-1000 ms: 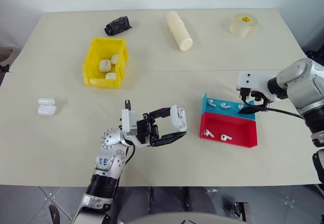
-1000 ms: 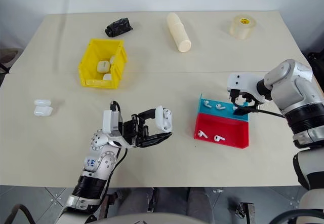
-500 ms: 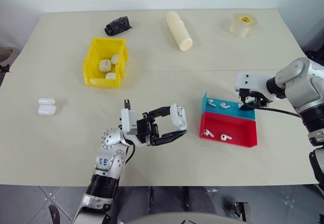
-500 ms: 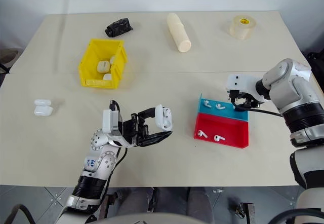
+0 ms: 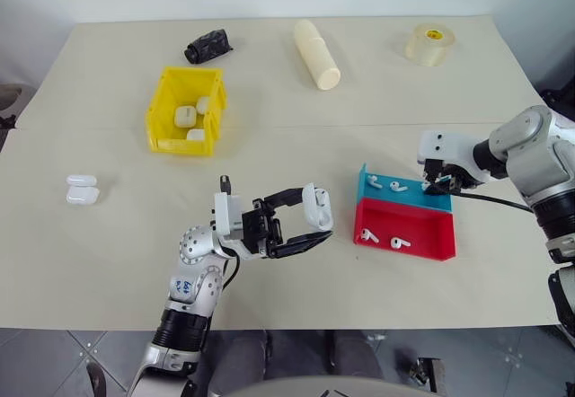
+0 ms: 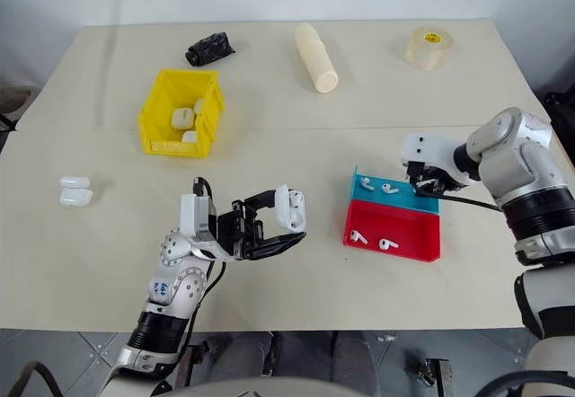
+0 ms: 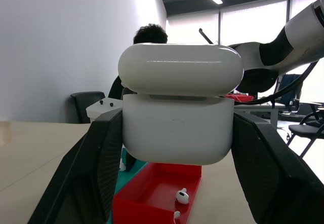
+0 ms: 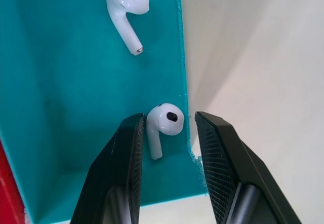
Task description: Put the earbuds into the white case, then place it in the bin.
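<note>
Right tool point(image 8: 167, 158) sits over the blue tray point(image 8: 61, 82), jaws partly open and straddling one earbud point(image 8: 163, 125) by the tray's wall; not gripped yet. The earbud's stem runs roughly along the fingers, bud end by the fingertips. Left tool point(image 5: 310, 226) is clamped on the white case point(image 5: 316, 208), lid ajar, above the counter point(image 5: 377, 101). The bin point(image 5: 162, 119) lies well apart, toward the far left.

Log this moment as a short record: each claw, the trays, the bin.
left claw: shut on white case, lid ajar, held above table
right claw: open, fingers straddling an earbud in blue tray
red tray: two earbuds
yellow bin: several white cases inside
</note>
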